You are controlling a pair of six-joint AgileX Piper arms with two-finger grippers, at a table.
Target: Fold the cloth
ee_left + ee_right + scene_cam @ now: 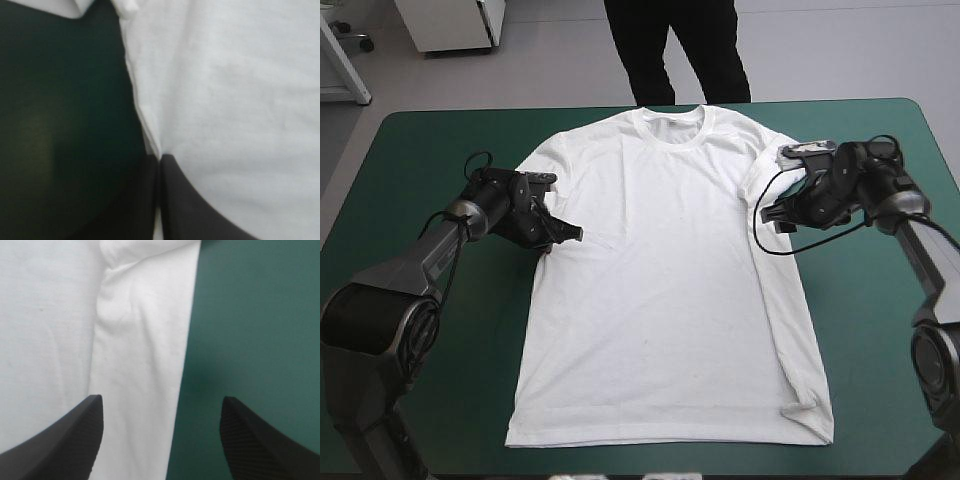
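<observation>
The white T-shirt [660, 290] lies spread flat on the teal-green cover [440, 380], collar toward the far edge and hem toward the front. Along its right side a narrow strip with the sleeve lies doubled over the body. My left gripper [568, 233] is low at the shirt's left edge below the sleeve. In the left wrist view its fingers meet in a point [160, 162] with the T-shirt [235, 100] edge pinched between them. My right gripper [772, 215] stands open [161, 402] astride the right edge, one finger over the T-shirt [140, 340], the other over the cover [250, 330].
Bare teal-green cover [65, 125] runs along both sides of the shirt, wider on the left. The shirt's hem ends close to the table's front edge [470, 470], and the collar reaches almost to the far edge.
</observation>
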